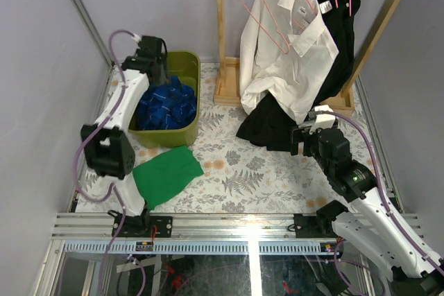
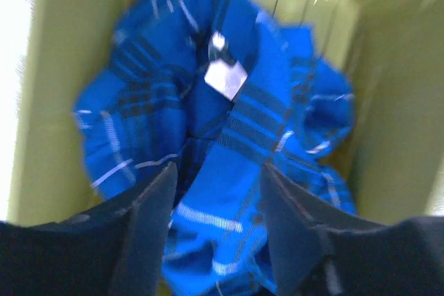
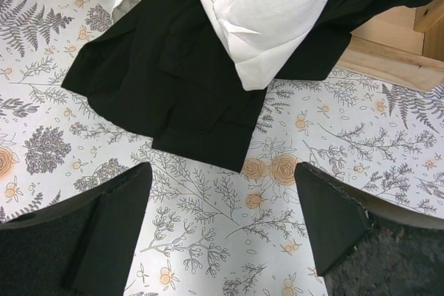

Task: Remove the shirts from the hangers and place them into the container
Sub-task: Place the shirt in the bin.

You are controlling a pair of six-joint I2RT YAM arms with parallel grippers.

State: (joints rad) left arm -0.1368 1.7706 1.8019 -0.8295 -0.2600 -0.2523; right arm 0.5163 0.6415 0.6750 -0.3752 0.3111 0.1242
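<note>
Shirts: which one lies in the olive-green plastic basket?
The blue checked shirt, crumpled inside the basket; the plain white shirt and black shirts hang at the wooden rack.

Bare floral tabletop runs between the green cloth and the black shirt pooled on it; behind, the wooden rack and hanging white shirt bar the way.

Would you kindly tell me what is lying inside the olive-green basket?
A crumpled blue checked shirt fills the basket, with the left claw open over it. The shirt covers the basket's floor, so anything beneath it cannot be seen.
</note>
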